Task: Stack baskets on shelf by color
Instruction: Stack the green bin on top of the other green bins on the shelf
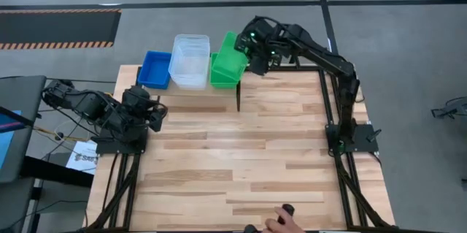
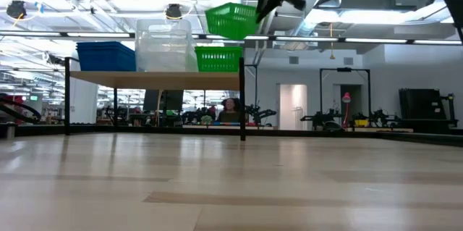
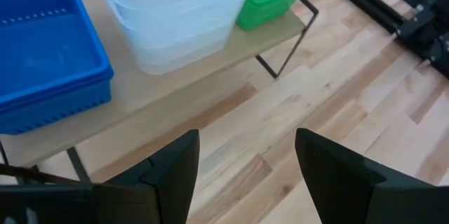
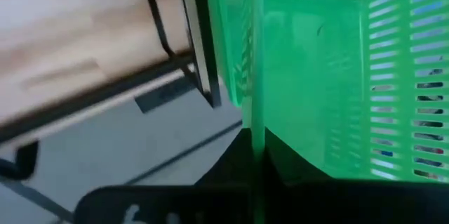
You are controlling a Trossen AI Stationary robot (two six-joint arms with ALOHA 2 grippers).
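Note:
The shelf [image 1: 219,90] stands at the table's far edge. On it from left to right are a blue basket stack [image 1: 155,69], a clear stack [image 1: 190,60] and a green stack [image 2: 218,59]. One more green basket [image 2: 233,21] hangs tilted above the green stack, held by my right gripper [image 2: 262,8], which is shut on it. My left gripper [image 3: 245,161] is open and holds nothing. It waits over the table's left side [image 1: 155,114], near the shelf's front, facing the blue basket [image 3: 49,55] and the clear stack [image 3: 175,13]. My right gripper pinches the lifted green basket by its side wall [image 4: 254,112] at the basket's right end, one finger inside and one outside. The fingers come from the table's right, slanting down. The basket is clear of the shelf and tilted, its free end toward the clear stack.
The shelf's black legs [image 2: 242,104] stand on the slatted table [image 1: 241,167]. The wide tabletop in front of the shelf holds nothing but both arm bases. A person's hand [image 1: 281,222] shows at the table's near edge.

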